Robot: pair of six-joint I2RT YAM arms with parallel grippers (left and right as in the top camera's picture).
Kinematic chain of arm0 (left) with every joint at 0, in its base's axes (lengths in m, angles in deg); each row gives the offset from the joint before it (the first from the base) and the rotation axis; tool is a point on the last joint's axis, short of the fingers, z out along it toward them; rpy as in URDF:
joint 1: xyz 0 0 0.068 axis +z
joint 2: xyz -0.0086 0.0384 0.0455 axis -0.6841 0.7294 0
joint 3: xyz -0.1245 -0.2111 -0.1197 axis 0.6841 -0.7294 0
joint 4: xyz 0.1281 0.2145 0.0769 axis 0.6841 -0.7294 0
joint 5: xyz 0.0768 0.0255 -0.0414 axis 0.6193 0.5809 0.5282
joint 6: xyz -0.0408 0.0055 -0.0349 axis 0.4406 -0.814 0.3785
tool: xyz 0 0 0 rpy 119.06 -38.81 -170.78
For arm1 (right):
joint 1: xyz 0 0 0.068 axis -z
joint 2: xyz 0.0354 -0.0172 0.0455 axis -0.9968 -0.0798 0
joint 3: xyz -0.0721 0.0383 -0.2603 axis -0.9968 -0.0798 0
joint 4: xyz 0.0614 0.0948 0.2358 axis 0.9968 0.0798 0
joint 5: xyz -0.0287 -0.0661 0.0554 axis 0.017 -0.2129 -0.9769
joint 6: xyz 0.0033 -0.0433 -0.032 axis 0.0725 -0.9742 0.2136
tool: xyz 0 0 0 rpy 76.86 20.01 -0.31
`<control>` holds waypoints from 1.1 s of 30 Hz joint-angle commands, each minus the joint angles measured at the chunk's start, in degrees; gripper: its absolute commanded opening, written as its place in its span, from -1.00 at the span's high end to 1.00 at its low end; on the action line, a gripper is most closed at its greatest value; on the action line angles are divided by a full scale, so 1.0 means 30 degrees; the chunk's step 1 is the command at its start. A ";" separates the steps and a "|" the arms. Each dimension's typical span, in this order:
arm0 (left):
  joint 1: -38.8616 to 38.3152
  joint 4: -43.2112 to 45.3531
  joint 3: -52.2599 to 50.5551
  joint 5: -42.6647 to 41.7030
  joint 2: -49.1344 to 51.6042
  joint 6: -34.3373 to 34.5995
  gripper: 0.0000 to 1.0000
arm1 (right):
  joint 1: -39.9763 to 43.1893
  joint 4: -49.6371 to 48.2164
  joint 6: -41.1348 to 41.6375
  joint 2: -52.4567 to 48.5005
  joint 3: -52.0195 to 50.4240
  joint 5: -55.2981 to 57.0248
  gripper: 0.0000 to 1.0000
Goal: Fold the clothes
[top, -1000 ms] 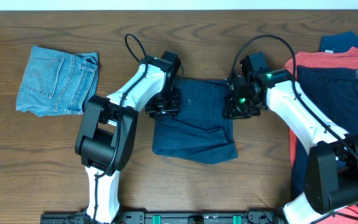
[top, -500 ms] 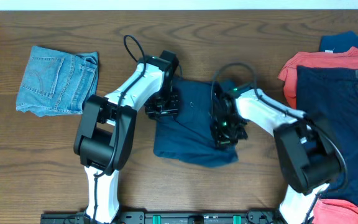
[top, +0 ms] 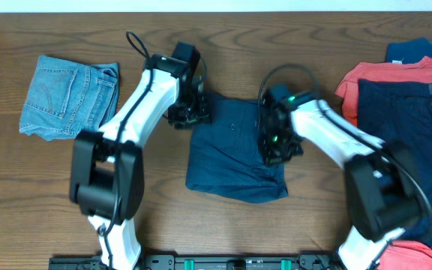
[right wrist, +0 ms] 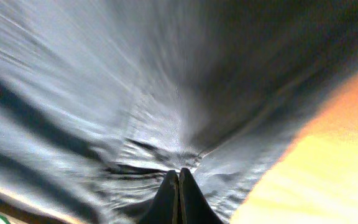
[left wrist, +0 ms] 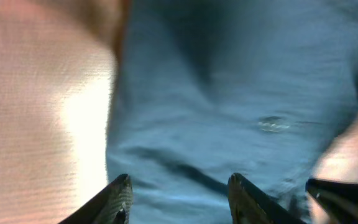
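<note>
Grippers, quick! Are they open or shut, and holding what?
Left gripper: open, over the navy shorts, holding nothing.
Right gripper: shut, pinching the navy shorts.

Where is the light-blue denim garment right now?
In the overhead view the denim garment lies folded on the left side of the table, left of the left arm and well apart from the navy shorts at the centre.
</note>
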 commanded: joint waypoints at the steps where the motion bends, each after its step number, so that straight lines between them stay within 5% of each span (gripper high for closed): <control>1: -0.0350 0.0882 0.0568 -0.0678 -0.0488 -0.1392 0.14 | 0.0962 -0.1217 -0.0022 0.2375 0.1078 0.0714 0.97; 5: -0.0845 0.2900 -0.0146 0.1064 -0.0211 -0.1668 0.47 | 0.1749 -0.3832 0.1268 0.2769 0.1064 0.0772 0.98; 9: -0.1005 0.4167 -0.0539 0.3024 0.0576 -0.1683 0.53 | 0.1872 -0.5916 0.1668 0.1836 0.0780 0.0721 0.97; 14: -0.0911 0.6062 -0.0539 0.3147 0.2025 -0.2229 0.51 | 0.1851 -0.8021 0.1668 -0.0612 0.0452 0.0787 0.98; 22: -0.0648 0.7395 -0.0495 0.5064 0.2769 -0.2229 0.17 | 0.2521 -0.8728 0.3599 -0.4765 0.0452 0.2994 0.98; 33: 0.0466 0.0495 0.3315 0.1953 0.0335 -0.2222 0.06 | 0.3483 -0.6025 0.0503 -0.1064 0.0517 -0.0182 0.94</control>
